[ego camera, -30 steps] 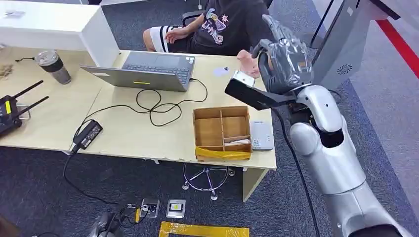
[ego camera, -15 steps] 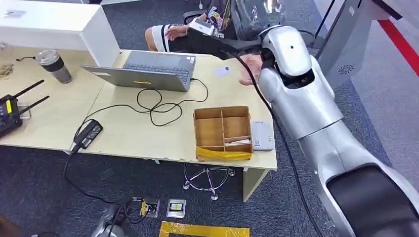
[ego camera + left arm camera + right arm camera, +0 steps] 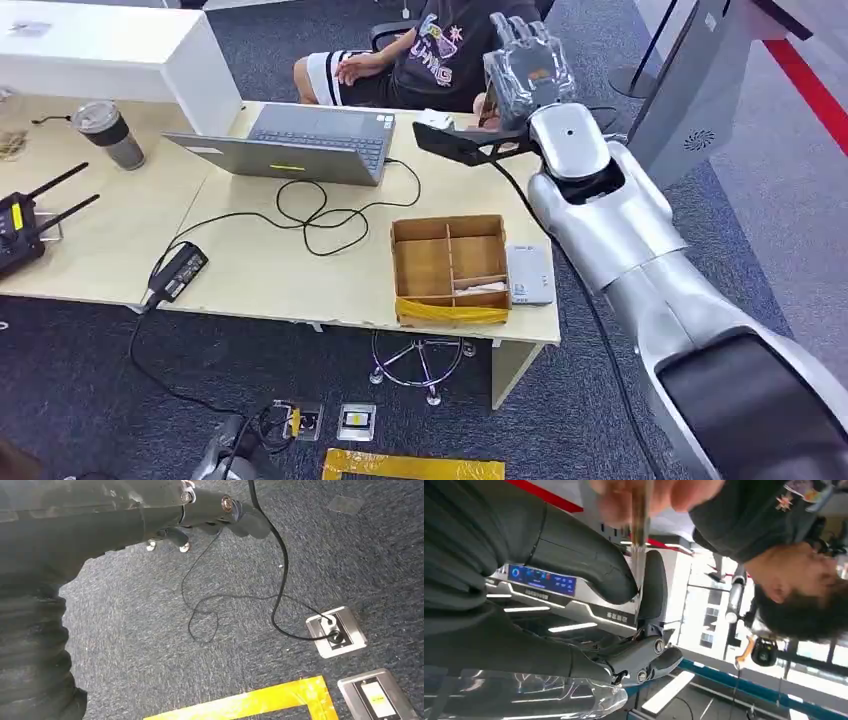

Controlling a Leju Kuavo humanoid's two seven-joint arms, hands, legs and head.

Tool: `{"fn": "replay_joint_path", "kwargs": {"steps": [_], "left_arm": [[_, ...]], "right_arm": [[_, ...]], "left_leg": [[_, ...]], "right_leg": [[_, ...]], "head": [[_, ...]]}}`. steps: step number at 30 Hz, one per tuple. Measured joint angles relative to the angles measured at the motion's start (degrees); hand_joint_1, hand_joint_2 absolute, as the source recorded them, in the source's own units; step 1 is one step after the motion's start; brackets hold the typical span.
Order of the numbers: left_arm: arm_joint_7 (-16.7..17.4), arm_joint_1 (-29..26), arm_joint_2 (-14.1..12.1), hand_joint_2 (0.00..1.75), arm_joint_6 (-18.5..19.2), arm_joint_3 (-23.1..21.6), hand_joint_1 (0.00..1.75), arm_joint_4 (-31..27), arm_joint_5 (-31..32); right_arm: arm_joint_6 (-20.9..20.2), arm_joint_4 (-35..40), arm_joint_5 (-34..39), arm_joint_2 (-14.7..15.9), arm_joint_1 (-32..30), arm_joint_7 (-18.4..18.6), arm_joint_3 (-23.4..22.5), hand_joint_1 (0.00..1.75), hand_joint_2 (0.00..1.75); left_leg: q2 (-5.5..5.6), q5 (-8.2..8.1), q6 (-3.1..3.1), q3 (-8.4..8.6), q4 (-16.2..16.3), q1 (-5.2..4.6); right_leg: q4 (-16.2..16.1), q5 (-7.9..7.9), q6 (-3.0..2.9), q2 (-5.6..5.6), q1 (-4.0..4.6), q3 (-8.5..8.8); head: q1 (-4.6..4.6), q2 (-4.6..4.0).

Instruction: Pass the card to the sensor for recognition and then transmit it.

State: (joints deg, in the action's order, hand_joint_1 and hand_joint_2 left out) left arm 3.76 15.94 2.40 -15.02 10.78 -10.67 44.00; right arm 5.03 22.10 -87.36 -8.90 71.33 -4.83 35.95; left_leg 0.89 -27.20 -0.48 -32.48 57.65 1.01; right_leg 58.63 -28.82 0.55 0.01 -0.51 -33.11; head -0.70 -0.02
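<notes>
Having swung back toward the person [image 3: 450, 50], right hand [image 3: 527, 70] pinches card [image 3: 640, 525] edge-on; person's hand [image 3: 649, 495] takes it; handover nearly complete.

The robot's right arm [image 3: 640, 250] is built of rounded silver shells with a black panel near the shoulder and a black cable along its side. Its right hand [image 3: 527, 65] is grey with darker fingers [image 3: 651, 587] fastened by silver screws, a ribbed cover behind.
</notes>
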Motion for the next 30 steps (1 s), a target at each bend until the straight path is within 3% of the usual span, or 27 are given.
{"fn": "replay_joint_path", "kwargs": {"steps": [9, 10, 11, 21, 30], "left_arm": [[0.0, 0.39, 0.44, 1.75, 0.94, -0.04, 0.0, 0.0, 1.81], [0.02, 0.47, 0.48, 1.75, 1.09, -0.04, 0.0, 0.0, 1.97], [0.02, 0.53, 0.55, 1.75, 1.18, -0.07, 0.0, 0.0, 2.12], [0.46, 0.92, 0.7, 1.75, 1.81, -0.37, 0.0, 0.0, 3.43], [0.9, 1.05, 0.66, 1.75, 1.88, -0.96, 0.0, 0.0, 3.69]], "right_arm": [[-0.53, -2.25, -1.66, 3.93, -1.67, 0.63, 1.86, 1.75, 1.75], [-0.55, -2.41, -1.73, 4.33, -1.83, 0.68, 1.97, 1.54, 1.75], [-0.53, -2.56, -1.77, 4.64, -1.93, 0.72, 2.1, 0.02, 1.75], [1.49, -3.5, -1.9, 7.04, -2.73, 2.23, 3.24, 0.0, 1.75], [9.73, -3.5, 1.6, 8.35, -2.68, 1.29, 3.1, 0.0, 1.75]], "left_leg": [[-0.01, 0.0, 0.0, 0.01, 0.01, -0.01], [-0.02, 0.0, 0.0, 0.01, 0.01, -0.01], [-0.02, 0.0, 0.0, 0.01, 0.01, -0.01], [-0.07, -0.01, 0.0, 0.01, 0.01, 0.0], [-0.06, 0.0, 0.0, 0.02, 0.02, 0.0]], "right_leg": [[-0.03, 0.01, 0.0, 0.01, -0.01, 0.02], [-0.02, 0.01, 0.0, 0.02, -0.01, 0.01], [-0.02, 0.01, 0.0, 0.02, -0.01, 0.01], [-0.02, 0.01, -0.01, 0.08, 0.0, -0.01], [-0.02, 0.02, 0.0, 0.06, -0.01, 0.01]], "head": [[0.0, 0.02], [0.0, 0.0], [0.0, 0.02], [0.0, 0.0], [0.0, 0.0]]}}
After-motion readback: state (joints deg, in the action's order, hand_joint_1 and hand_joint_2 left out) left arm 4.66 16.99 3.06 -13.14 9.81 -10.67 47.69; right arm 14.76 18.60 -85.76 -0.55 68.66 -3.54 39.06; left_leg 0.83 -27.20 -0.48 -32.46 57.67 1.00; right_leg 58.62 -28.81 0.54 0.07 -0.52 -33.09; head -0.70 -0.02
